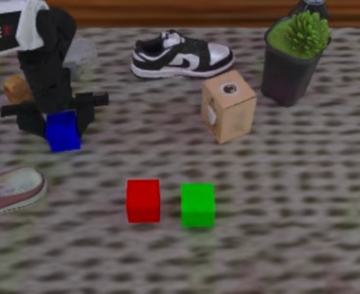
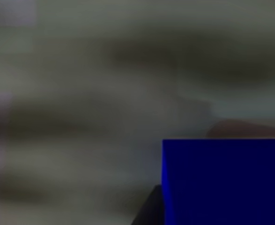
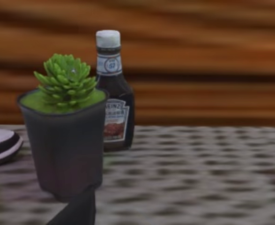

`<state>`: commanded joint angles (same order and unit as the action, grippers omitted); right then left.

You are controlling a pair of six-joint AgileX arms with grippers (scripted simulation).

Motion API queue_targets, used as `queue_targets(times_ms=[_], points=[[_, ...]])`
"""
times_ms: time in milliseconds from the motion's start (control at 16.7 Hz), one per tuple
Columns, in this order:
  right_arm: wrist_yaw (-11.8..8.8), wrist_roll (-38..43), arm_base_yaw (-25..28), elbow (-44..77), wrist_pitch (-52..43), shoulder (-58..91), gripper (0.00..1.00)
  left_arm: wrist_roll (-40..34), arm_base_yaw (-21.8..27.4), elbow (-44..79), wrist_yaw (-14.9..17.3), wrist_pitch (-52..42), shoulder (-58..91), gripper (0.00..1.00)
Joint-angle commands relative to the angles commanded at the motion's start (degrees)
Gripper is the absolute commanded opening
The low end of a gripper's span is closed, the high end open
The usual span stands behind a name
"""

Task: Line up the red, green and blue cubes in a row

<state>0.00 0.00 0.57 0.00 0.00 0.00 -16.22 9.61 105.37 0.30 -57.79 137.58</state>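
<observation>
The blue cube is at the table's left, and my left gripper is shut on it from above. In the left wrist view the blue cube fills the lower corner, with one dark finger against its side. The red cube and the green cube sit side by side near the table's middle front, a small gap between them. My right arm is outside the top view. Only a dark piece of my right gripper shows in its wrist view, facing the plant pot.
A black-and-white sneaker lies at the back. A tan wooden box stands right of centre, with a potted plant and a sauce bottle behind it. A pink shoe lies at the left edge, a yellow-brown block behind the left arm.
</observation>
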Motion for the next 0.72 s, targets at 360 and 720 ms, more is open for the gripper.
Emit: queue_targets(times_ms=[360,720], points=[[0.0,0.0,0.0,0.0,0.0,0.0,1.00,0.1,-0.3,3.3,0.0,-4.2,-1.1,0.00],[0.0,0.0,0.0,0.0,0.0,0.0,1.00,0.0,-1.2,9.7,0.0,-13.4,-3.8,0.00]])
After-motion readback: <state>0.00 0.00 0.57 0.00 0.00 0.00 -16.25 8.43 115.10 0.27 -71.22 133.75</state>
